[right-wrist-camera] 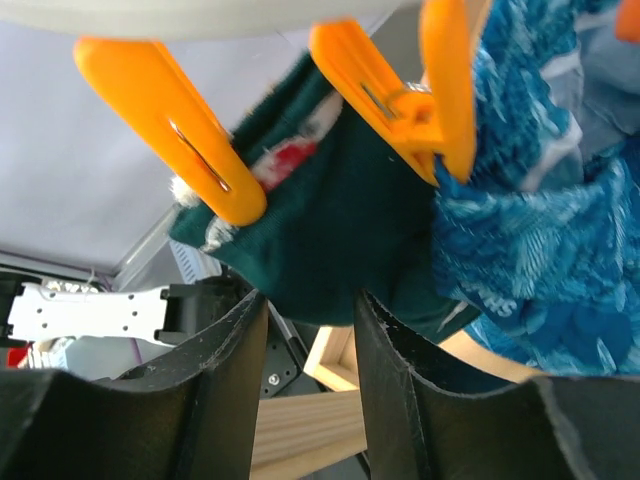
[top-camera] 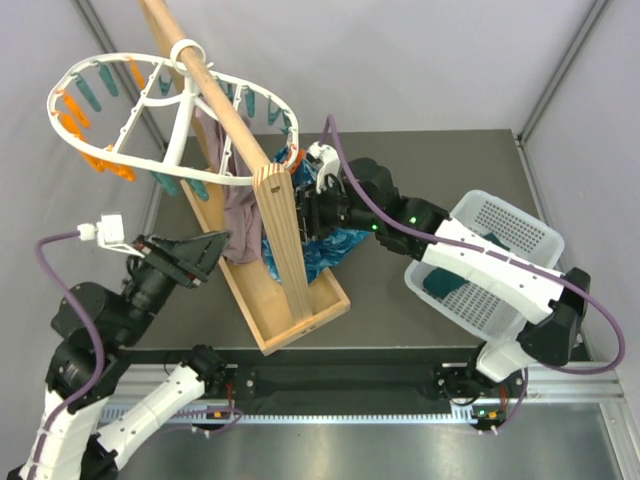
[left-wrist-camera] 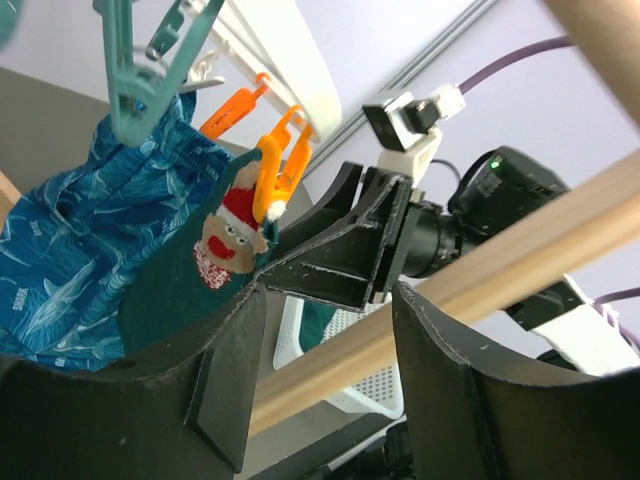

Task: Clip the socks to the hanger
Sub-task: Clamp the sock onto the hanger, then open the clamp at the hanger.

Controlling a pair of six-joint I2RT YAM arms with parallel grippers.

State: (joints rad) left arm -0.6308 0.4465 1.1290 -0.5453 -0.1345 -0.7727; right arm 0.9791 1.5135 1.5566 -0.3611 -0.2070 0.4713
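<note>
The white oval hanger (top-camera: 183, 110) hangs from a wooden pole (top-camera: 215, 95). Its rim (left-wrist-camera: 290, 60) carries teal and orange pegs. A dark teal sock (left-wrist-camera: 190, 290) with a Santa figure hangs from an orange peg (left-wrist-camera: 275, 170) at the hanger's right end. My right gripper (right-wrist-camera: 308, 298) is open just under this sock (right-wrist-camera: 340, 230), whose lower edge dips to the fingertips. My left gripper (left-wrist-camera: 328, 290) is open and empty on the other side of the pole, facing the right gripper (top-camera: 308, 200). More dark teal socks (top-camera: 447, 282) lie in the white basket (top-camera: 510, 225).
A bright blue patterned cloth (left-wrist-camera: 70, 260) hangs from an orange peg beside the sock. A mauve-grey cloth (top-camera: 238, 225) hangs behind the wooden upright (top-camera: 285, 225), which stands in a wooden base frame (top-camera: 300, 325). The pole crosses in front of my left fingers (left-wrist-camera: 440, 330).
</note>
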